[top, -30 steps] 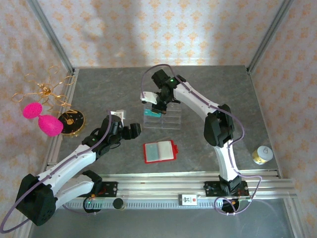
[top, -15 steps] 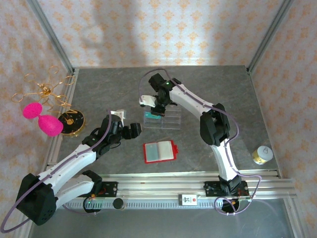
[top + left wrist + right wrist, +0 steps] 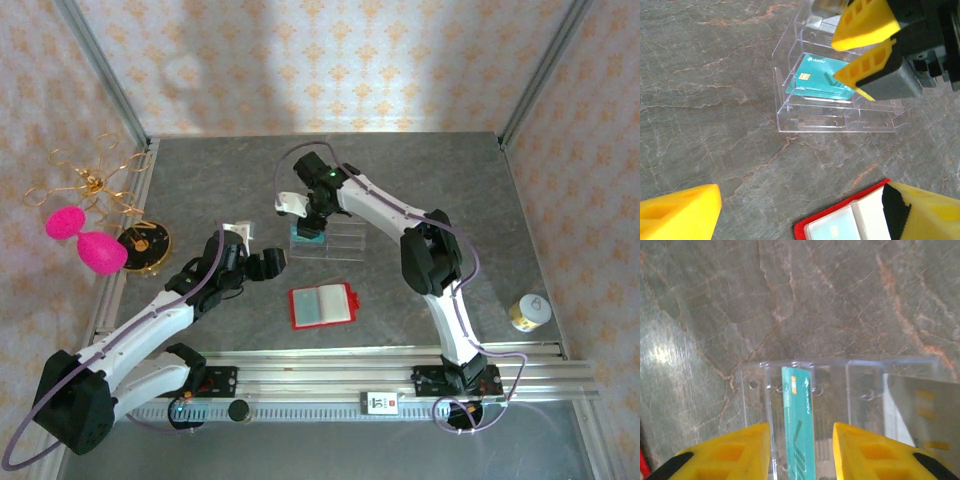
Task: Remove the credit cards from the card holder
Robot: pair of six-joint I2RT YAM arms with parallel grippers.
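The red card holder [image 3: 322, 305] lies open on the table with a pale card in its left slot; its corner [image 3: 840, 226] shows near my left gripper. That left gripper [image 3: 265, 262] [image 3: 801, 200] hovers open just left of the holder, nothing between its fingers. A teal-green credit card [image 3: 799, 430] [image 3: 820, 80] stands in a slot of the clear plastic tray [image 3: 340, 245]. My right gripper [image 3: 312, 218] [image 3: 801, 452] hangs over the tray's left end, open, with a finger on each side of the card and a gap on both sides. A whitish card [image 3: 920, 410] sits in the tray further back.
Pink egg-shaped items [image 3: 85, 240], a gold wire ornament [image 3: 95, 185] and a black-and-gold disc [image 3: 145, 242] sit beyond the table's left edge. A small yellow jar [image 3: 528, 312] with a whitish lid stands at the right front. Metal rails run along the near edge.
The right gripper has shifted a little to the left over the clear tray. The left arm and the red holder stay where they were.
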